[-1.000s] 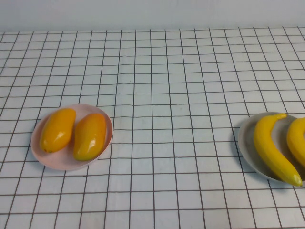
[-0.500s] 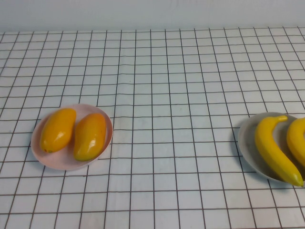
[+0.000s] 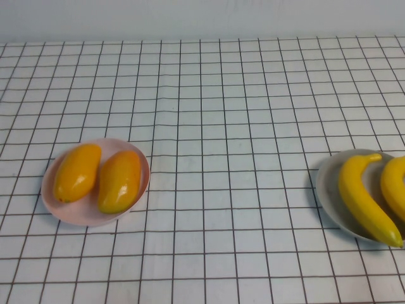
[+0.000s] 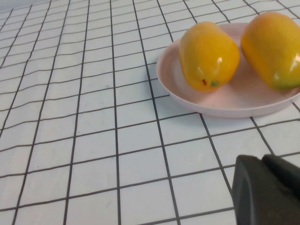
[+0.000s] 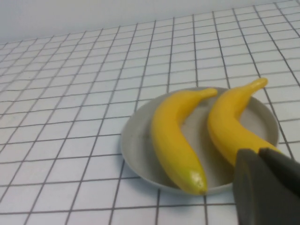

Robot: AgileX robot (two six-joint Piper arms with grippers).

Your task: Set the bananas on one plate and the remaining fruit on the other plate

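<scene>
Two orange-yellow mango-like fruits (image 3: 76, 172) (image 3: 119, 180) lie side by side on the pale pink plate (image 3: 82, 216) at the near left. Two yellow bananas (image 3: 362, 199) (image 3: 395, 187) lie on the grey plate (image 3: 326, 183) at the right edge. Neither gripper shows in the high view. In the left wrist view my left gripper (image 4: 262, 159) is shut and empty, a short way from the pink plate (image 4: 225, 104) and its fruits (image 4: 208, 56) (image 4: 274, 49). In the right wrist view my right gripper (image 5: 258, 152) is shut and empty, just by the grey plate (image 5: 136, 145) with both bananas (image 5: 173, 136) (image 5: 229, 122).
A white cloth with a black grid (image 3: 215, 126) covers the whole table. A pale wall runs along the far edge. The grey plate is partly cut off by the right edge of the high view.
The left banana on the grey plate has shifted very slightly to the right. Nothing else has moved.
</scene>
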